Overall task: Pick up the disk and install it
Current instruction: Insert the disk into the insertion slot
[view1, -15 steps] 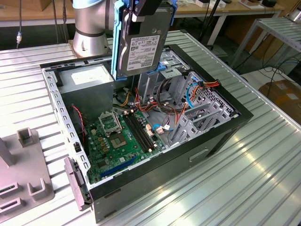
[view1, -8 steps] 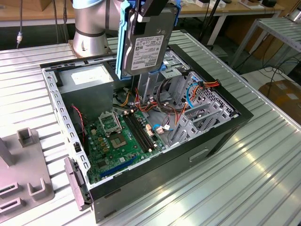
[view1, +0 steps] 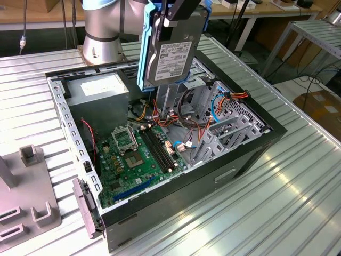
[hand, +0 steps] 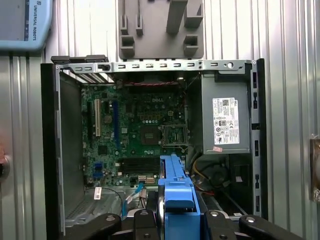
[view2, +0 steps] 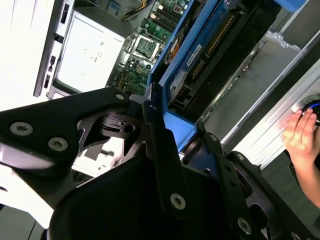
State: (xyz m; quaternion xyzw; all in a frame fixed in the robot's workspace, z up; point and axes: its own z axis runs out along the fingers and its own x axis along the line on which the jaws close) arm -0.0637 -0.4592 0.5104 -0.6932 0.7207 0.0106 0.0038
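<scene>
Gripper jaws pinch the disk upright over the case.
Risk: lowered off-line, its edge could snag the cables below and tilt it.

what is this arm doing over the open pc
The robot arm's pincer is shut on the disk and holds it upright in the air above the open computer case. The disk is not yet seated in the case. In the second wrist view, a person's hand is off to one side.
</scene>
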